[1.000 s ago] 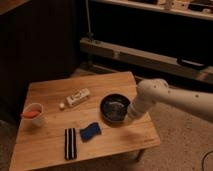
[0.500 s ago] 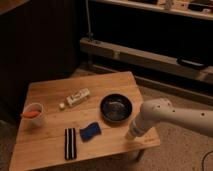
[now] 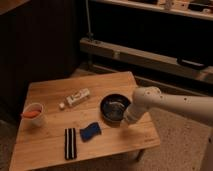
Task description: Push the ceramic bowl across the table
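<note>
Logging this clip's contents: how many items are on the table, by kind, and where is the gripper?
Bowls: 1, the ceramic bowl
Cups: 1, white cup
Tubes: 1, white tube
Pads: 1, blue pad
Strips: 1, black striped strip
Total: 5
The gripper is beside the bowl's right edge.

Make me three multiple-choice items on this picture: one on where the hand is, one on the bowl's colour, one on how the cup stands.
1. The hand is:
A. close by the bowl, at its right edge as seen
B. high above everything
C. out of view

2. The bowl is:
A. white
B. black
C. red

3. The cup is:
A. upright
B. on its side
C. inside the bowl

Key: 1 A, it shows right beside the bowl. 2 B, its glossy surface is black. 3 A, its open mouth faces up and shows orange contents.
</note>
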`<state>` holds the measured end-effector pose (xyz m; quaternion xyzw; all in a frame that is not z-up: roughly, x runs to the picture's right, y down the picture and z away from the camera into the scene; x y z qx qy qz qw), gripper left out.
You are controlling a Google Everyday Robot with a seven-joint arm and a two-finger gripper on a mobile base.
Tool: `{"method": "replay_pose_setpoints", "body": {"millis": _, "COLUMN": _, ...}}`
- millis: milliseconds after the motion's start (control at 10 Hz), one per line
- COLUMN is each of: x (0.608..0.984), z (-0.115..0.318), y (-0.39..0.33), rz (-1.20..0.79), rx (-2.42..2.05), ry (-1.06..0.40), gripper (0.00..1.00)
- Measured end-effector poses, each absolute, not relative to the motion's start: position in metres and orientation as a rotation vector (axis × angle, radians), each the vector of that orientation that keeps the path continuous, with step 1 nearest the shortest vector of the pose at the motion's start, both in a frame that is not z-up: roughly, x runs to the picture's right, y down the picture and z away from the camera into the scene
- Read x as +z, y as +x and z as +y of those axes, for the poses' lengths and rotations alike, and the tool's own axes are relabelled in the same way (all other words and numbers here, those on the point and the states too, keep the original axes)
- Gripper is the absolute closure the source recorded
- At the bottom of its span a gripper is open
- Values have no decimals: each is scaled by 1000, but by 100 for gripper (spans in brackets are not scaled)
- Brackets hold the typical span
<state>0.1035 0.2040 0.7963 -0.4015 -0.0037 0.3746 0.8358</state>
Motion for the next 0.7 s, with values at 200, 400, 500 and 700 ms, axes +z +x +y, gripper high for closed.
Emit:
{"method": "replay_pose_setpoints", "body": {"millis": 200, "x": 802, "z": 220, "y": 116, "rz": 27, "rx": 808, "ry": -870, "gripper": 100}}
{"method": "replay_pose_setpoints", "body": {"millis": 400, "x": 801, "z": 220, "y": 124, "rz": 47, "rx": 821, "ry": -867, "gripper": 100}}
{"method": "replay_pose_setpoints", "body": {"millis": 500, "x": 800, "z": 216, "y": 126, "rz": 53, "rx": 823, "ry": -861, "gripper": 100}}
{"method": "replay_pose_setpoints", "body": {"millis": 700, "x": 801, "z": 206, "y": 127, "rz": 57, "rx": 827, "ry": -852, "gripper": 100}}
